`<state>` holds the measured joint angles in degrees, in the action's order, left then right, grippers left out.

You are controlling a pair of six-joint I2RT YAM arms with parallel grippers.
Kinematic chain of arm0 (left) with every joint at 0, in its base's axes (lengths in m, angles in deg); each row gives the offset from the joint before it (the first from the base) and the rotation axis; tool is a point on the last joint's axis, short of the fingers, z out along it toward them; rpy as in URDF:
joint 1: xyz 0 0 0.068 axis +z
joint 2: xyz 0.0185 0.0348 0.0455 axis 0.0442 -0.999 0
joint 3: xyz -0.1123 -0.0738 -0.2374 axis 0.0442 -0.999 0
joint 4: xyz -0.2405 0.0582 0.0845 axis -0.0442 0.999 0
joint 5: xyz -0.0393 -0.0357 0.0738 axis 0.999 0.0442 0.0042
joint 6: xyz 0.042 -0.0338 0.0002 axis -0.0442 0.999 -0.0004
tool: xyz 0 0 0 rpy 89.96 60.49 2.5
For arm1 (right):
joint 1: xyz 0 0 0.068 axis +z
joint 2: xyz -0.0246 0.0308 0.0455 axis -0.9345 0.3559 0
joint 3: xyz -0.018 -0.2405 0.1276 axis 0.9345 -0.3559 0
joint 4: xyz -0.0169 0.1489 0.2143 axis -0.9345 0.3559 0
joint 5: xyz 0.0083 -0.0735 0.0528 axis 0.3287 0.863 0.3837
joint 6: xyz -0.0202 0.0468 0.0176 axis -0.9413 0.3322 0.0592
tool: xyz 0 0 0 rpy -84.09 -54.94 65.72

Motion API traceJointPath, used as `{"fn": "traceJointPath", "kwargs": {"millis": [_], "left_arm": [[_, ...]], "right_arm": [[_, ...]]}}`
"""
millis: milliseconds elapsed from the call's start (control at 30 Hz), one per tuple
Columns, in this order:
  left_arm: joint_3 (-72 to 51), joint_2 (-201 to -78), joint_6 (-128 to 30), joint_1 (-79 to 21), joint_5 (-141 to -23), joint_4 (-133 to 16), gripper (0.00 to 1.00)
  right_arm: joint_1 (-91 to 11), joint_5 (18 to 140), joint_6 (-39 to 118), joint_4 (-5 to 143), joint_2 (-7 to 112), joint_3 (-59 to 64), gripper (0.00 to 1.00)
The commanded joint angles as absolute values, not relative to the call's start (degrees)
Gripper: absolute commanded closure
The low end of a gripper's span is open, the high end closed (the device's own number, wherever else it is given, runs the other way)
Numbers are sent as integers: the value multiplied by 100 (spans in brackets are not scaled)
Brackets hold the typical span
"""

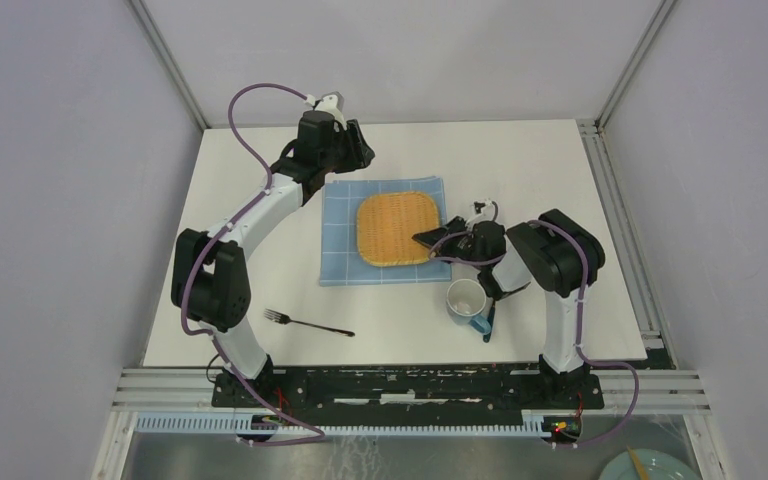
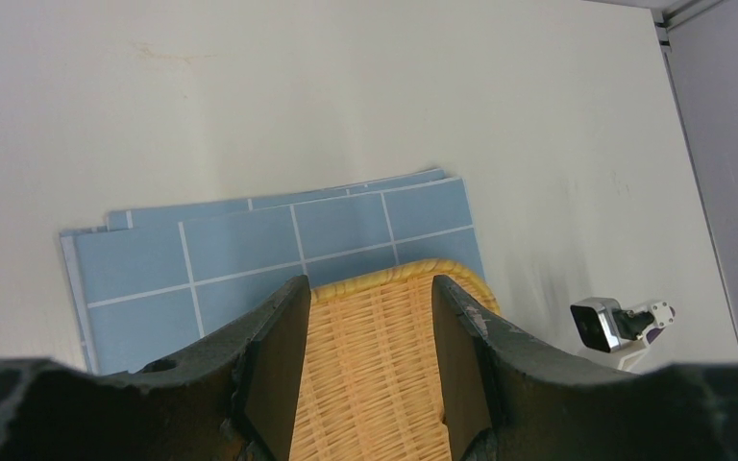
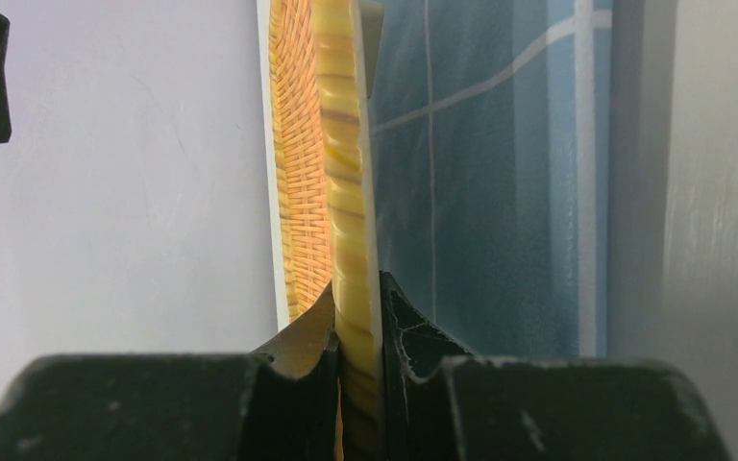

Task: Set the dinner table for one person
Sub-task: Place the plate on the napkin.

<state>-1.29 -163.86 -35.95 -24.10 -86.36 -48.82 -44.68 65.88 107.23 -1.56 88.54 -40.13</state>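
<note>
My right fingers [image 3: 413, 360] are pinching the right-hand rim of the square yellow woven rattan plate [image 1: 397, 228]. It sits on the blue checked cloth [image 1: 338, 235] in the middle of the large white matte desk [image 1: 530, 170]. My left fingers [image 2: 269, 355] are spread, hovering beyond the cloth's far edge.

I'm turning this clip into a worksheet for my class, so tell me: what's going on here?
The right gripper is clamped on the right rim of a square woven plate. The plate lies over a blue checked cloth in the middle of the dinner table. The left gripper hangs open near the cloth's far left corner, holding nothing. A fork and a white mug sit on the table nearer the arms, untouched.
</note>
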Motion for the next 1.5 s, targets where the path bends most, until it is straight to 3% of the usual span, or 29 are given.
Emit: {"fn": "traceJointPath", "kwargs": {"millis": [0, 1467], "left_arm": [[-75, -16338, -3445, -2397, -8506, -5026, 43], [-42, -16343, -3487, -2473, -8488, -4991, 43]], "right_arm": [[-4323, 6589, 10815, -972, 8517, -4054, 100], [-3676, 7290, 10943, -1471, 8638, -4616, 100]]}}
